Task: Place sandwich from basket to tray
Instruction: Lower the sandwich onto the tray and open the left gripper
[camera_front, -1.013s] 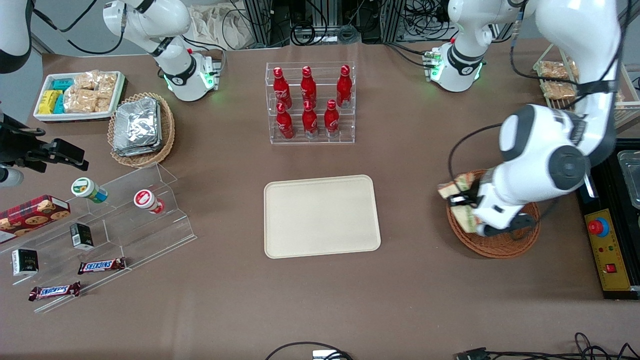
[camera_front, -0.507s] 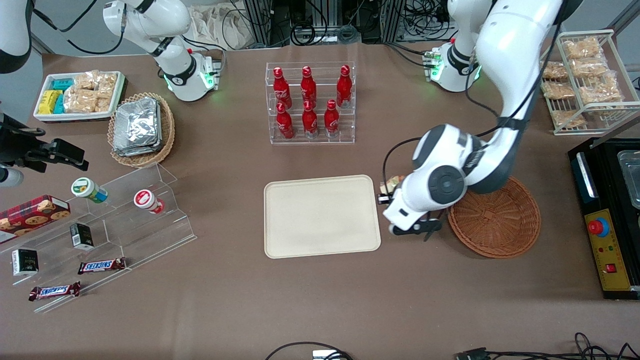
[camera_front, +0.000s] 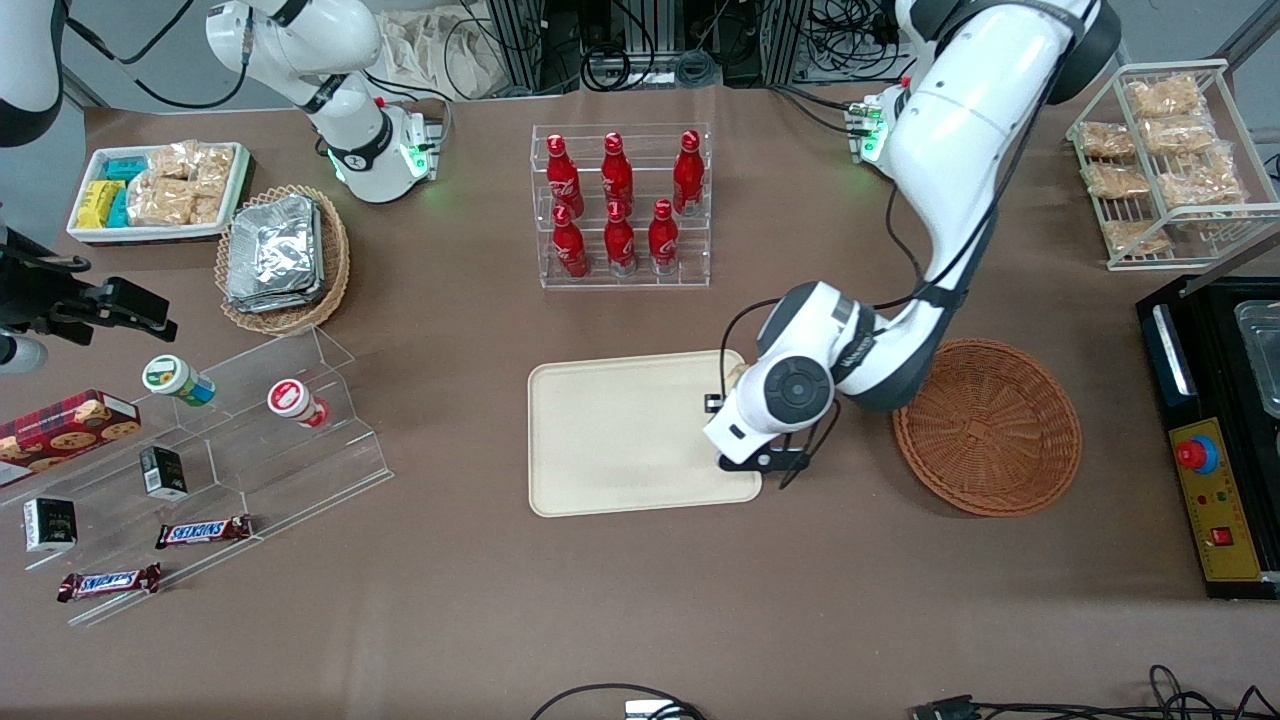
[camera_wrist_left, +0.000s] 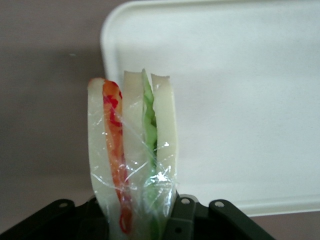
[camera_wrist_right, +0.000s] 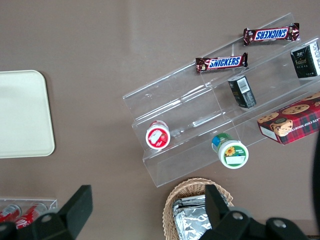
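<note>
My left gripper (camera_wrist_left: 135, 222) is shut on the sandwich (camera_wrist_left: 132, 150), a plastic-wrapped wedge of white bread with orange-red and green filling. It hangs above the corner of the cream tray (camera_wrist_left: 240, 100). In the front view the gripper (camera_front: 724, 398) is over the tray's (camera_front: 620, 430) edge toward the working arm's end. The wrist hides nearly all of the sandwich there; only a tan sliver (camera_front: 736, 374) shows. The reddish-brown wicker basket (camera_front: 985, 425) stands beside the tray, with nothing in it.
A clear rack of red bottles (camera_front: 620, 205) stands farther from the front camera than the tray. A clear stepped stand with snacks (camera_front: 250, 420), a tan basket of foil packs (camera_front: 285, 255) and a white bin (camera_front: 160, 190) lie toward the parked arm's end. A wire rack (camera_front: 1165, 150) and black control box (camera_front: 1215, 480) sit toward the working arm's end.
The gripper has lifted the sandwich out of the basket and carried it sideways to the tray's edge. The basket now holds nothing.
</note>
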